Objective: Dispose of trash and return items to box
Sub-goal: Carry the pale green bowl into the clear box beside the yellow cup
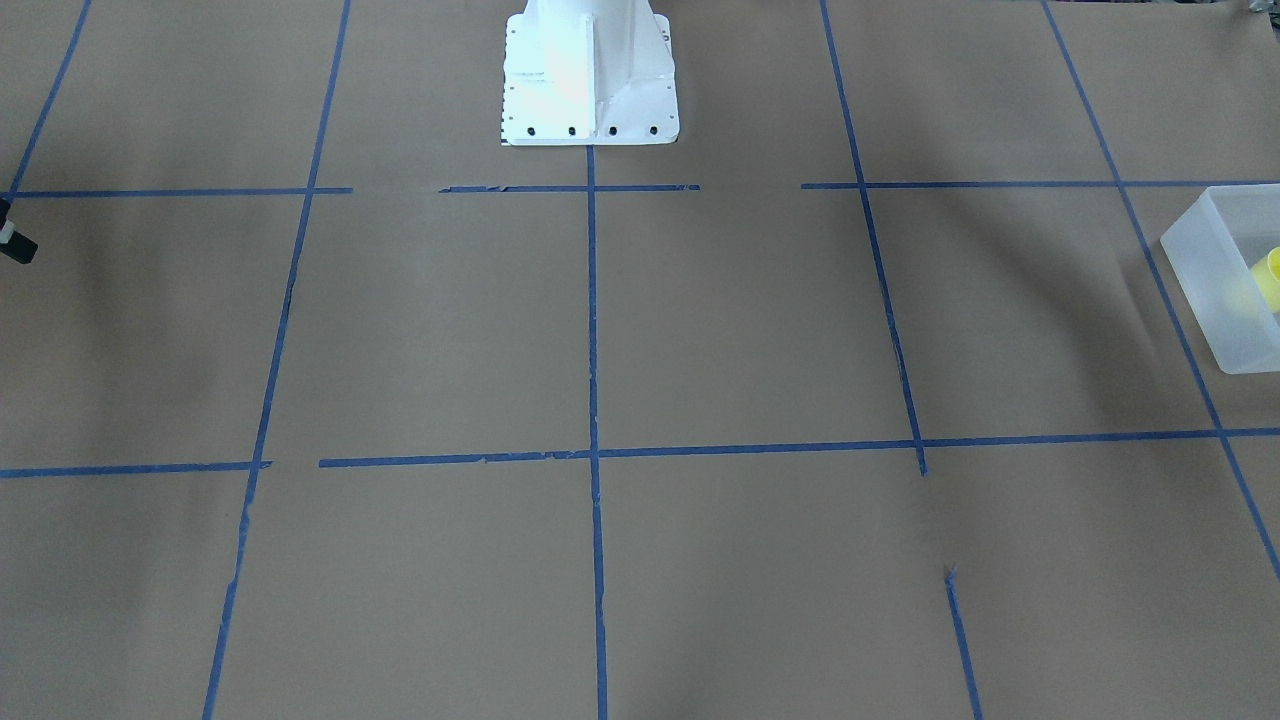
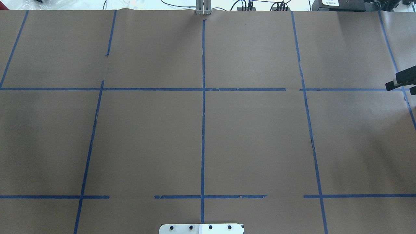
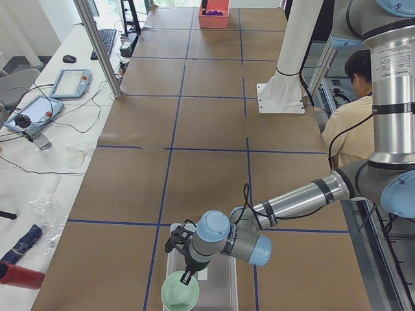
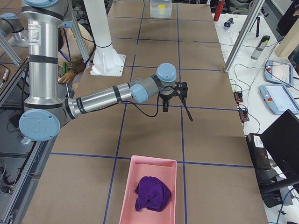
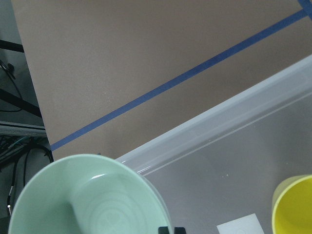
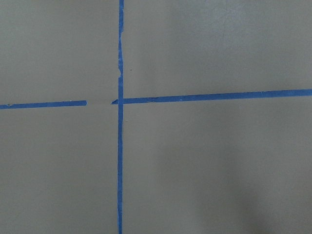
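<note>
Soft, even light from above fills every view. The brown worktop (image 1: 740,320) carries only broad, faint shadows, darkest toward its left and right ends in the front view. The white base (image 1: 588,75) is bright but keeps its detail. In the left wrist view the close bowl (image 5: 92,204) is slightly blurred, with a small highlight. The right wrist view is dimmer and flat.

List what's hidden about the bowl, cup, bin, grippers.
Pale mint-green round bowl: cut by exterior left's bottom edge; left gripper grip too small to judge.
Bright yellow tapered cup: cropped by left wrist view's corner.
Frosted translucent white bin: cut by front view's right edge.
Right gripper: cut by overhead's right edge.
</note>
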You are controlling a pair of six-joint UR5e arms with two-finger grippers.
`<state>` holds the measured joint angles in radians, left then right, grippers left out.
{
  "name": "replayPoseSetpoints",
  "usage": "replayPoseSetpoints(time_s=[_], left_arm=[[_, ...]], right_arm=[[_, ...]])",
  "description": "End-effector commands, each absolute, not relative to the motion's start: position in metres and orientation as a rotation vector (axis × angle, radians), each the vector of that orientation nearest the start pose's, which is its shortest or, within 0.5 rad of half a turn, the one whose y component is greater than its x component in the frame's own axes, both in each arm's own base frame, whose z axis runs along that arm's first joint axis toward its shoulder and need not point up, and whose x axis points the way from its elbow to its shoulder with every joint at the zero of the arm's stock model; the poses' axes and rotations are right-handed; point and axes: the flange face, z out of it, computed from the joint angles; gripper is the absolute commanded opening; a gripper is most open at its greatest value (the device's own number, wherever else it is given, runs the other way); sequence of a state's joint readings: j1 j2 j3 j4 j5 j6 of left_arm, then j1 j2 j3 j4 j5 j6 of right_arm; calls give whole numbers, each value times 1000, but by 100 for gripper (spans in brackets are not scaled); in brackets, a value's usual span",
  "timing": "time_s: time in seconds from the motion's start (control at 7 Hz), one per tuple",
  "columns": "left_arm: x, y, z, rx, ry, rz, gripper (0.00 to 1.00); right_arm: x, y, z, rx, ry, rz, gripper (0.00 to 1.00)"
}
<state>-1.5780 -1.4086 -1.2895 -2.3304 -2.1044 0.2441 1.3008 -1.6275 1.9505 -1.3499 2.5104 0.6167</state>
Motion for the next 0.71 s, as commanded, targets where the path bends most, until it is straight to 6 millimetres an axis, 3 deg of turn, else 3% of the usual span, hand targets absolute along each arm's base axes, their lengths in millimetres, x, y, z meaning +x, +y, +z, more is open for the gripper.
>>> replayPoseSetpoints(time_s=[0.0,0.14,0.29,0.43,0.57], left_arm=[[-84,-404,803,370,493,320,53],[-84,-403,803,372,493,322,65],[-82,-409,790,396,512,324,67],[-78,-418,760,442,556,337,70],[-73,-429,723,445,644,248,74]], right_arm=[[-73,-460,459,60,-1045,56,100],[-73,-460,458,62,-1046,56,100],[-73,-460,458,62,-1046,56,100],[-73,-460,457,66,-1046,55,100],[-60,-457,453,86,-1042,74,100]])
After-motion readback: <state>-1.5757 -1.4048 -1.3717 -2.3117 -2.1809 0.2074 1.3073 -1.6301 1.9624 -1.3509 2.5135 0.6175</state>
